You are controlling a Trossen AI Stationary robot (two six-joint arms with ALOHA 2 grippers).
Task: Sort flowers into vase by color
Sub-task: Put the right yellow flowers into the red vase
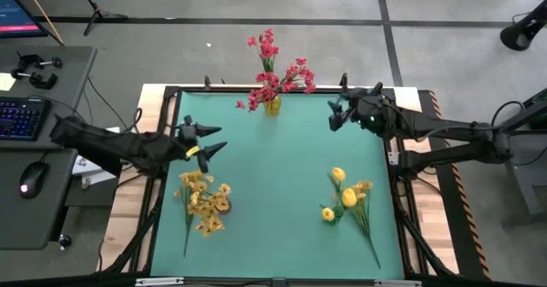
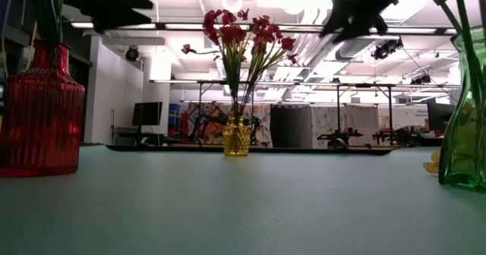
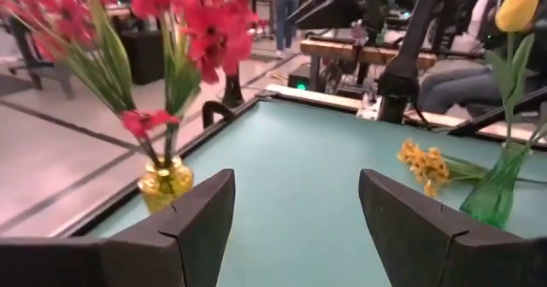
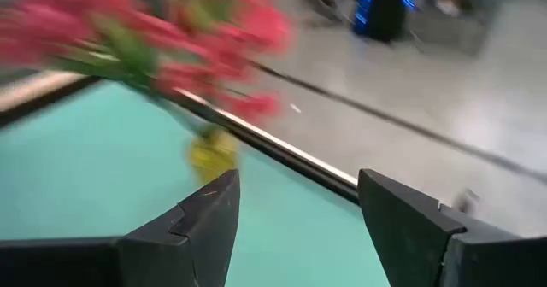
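I judge the sort only partly done: red flowers [image 1: 275,72] stand in the yellow vase [image 1: 272,106] at the far edge, orange ones [image 1: 203,203] in the red vase [image 2: 39,111] near left, yellow buds [image 1: 343,189] in the green vase [image 2: 467,137] near right. My left gripper [image 1: 208,139] and right gripper [image 1: 338,109] hover apart, empty. The sprays look stiff and long-stemmed.
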